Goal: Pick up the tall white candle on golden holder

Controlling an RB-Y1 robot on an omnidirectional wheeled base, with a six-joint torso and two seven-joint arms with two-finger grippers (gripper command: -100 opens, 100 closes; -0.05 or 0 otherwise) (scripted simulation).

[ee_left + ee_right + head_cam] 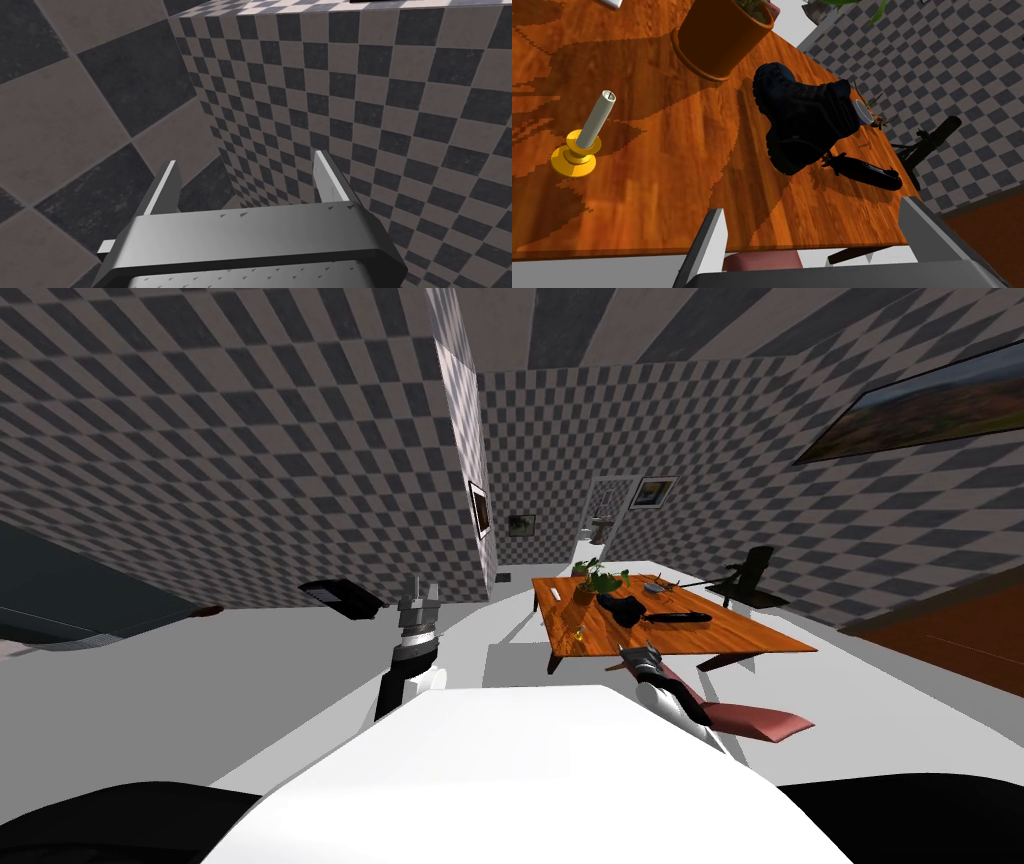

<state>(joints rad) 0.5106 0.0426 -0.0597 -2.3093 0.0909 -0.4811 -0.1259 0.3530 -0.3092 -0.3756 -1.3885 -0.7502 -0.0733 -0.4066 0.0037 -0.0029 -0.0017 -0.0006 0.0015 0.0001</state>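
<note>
The tall white candle point(598, 118) stands upright in a golden holder point(575, 155) on the wooden table point(662, 190), near its front edge; it shows as a small speck, the candle point(579, 635), in the head view. My right gripper point(812, 235) is open, hovering above the table's near edge, with the candle well off to the side of its fingers point(712, 240). That right gripper point(638, 655) sits between the table's two front corners. My left gripper point(422, 591) is raised away from the table, open and empty, as the left gripper point(247, 177) shows.
A black boot point(802, 120) lies in the middle of the table beside a potted plant point(724, 37) and a long black object point(869, 172). A dark red seat point(765, 720) stands by the table's near side. A dark chair point(750, 573) stands beyond the table.
</note>
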